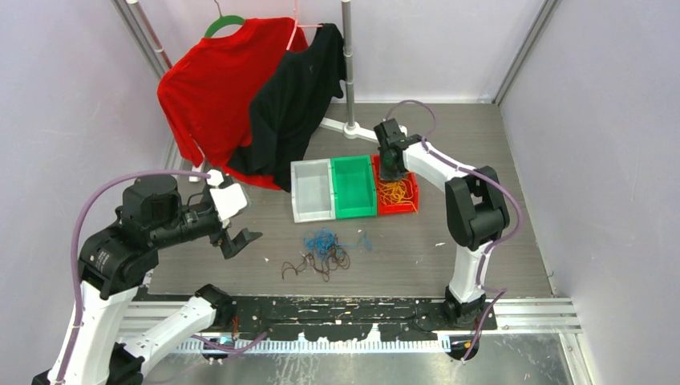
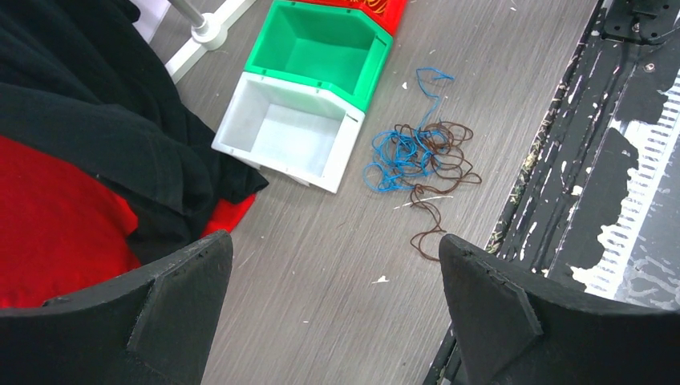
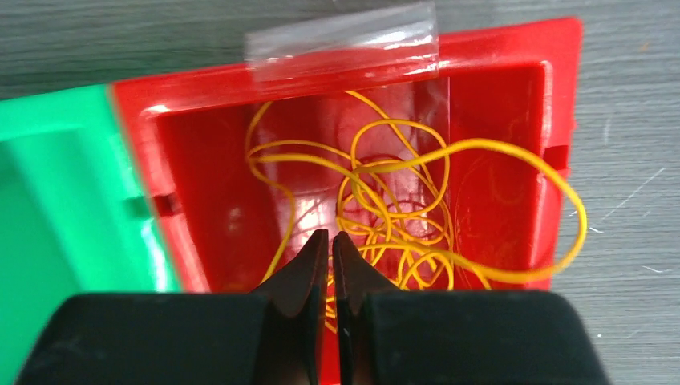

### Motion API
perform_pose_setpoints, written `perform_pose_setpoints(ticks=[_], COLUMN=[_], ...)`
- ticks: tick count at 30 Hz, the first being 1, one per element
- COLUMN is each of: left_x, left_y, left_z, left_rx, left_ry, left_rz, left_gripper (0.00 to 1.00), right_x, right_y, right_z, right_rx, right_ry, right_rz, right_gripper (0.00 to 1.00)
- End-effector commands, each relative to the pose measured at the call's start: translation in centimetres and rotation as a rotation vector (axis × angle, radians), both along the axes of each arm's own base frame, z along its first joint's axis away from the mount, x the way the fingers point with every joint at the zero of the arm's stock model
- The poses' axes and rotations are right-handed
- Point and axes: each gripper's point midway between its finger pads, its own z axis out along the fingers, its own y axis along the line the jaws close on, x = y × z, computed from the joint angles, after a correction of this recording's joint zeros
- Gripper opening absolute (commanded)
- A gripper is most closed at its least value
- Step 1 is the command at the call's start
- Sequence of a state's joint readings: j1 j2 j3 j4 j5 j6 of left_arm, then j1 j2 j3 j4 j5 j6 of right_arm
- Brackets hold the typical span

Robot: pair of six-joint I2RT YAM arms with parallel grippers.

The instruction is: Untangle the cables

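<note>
A yellow cable (image 3: 401, 200) lies coiled in the red bin (image 3: 192, 88), with one loop hanging over the bin's right wall. My right gripper (image 3: 330, 234) hangs just above it, its jaws closed to a hairline gap; whether a strand is pinched I cannot tell. In the top view the gripper (image 1: 390, 172) stands over the same bin (image 1: 409, 208). A blue cable (image 1: 322, 241) and a dark brown cable (image 1: 317, 265) lie tangled together on the table. My left gripper (image 2: 333, 265) is wide open and holds nothing, raised to the left of the tangle (image 2: 417, 156).
A green bin (image 1: 354, 160) and a white bin (image 1: 311, 215) sit side by side left of the red one. A red shirt (image 1: 208, 88) and a black shirt (image 1: 297, 96) hang from a rack at the back left, its pole base (image 1: 350, 127) behind the bins.
</note>
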State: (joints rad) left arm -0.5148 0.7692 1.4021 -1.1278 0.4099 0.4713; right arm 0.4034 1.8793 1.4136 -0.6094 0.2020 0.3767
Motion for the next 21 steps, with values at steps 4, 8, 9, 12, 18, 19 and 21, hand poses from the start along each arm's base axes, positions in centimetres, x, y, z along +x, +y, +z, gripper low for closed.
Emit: perform_pose_setpoints(ticks=[4,8,9,12,18,19,21], left_x=[0.3,0.3,0.4,0.7,1.0,1.0,1.2], left_y=[0.1,0.2,0.2,0.4,-0.1,-0.1,-0.2], left_z=[0.5,0.2,0.1,-0.4,-1.8,-2.2,-3.0], left_rx=[-0.01,-0.003,0.001,0.013,0.009,0.009,0.02], left_ry=[-0.022,-0.016,-0.015,-0.009,0.039,0.052,0.08], left_rz=[0.015,0.018,0.021,0.036,0.041,0.045,0.053], left_gripper=[0.99,1.0,1.0,0.99,0.99,0.99,0.99], right_x=[1.8,2.3,2.3,2.0,-1.3,-2.1,-3.7], right_y=[-0.9,-0.5,-0.4,0.2,1.1,1.4,1.9], right_z=[-0.8,2.9,4.4,8.5,13.5,13.6,13.6], right_rx=[0.001,0.03,0.046,0.115,0.162,0.157,0.141], right_ry=[-0.057,-0.116,-0.142,-0.222,-0.318,-0.319,-0.319], right_rz=[-0.084,-0.07,-0.066,-0.054,0.0,0.017,0.047], right_gripper=[0.1,0.23,0.26,0.37,0.57,0.6,0.62])
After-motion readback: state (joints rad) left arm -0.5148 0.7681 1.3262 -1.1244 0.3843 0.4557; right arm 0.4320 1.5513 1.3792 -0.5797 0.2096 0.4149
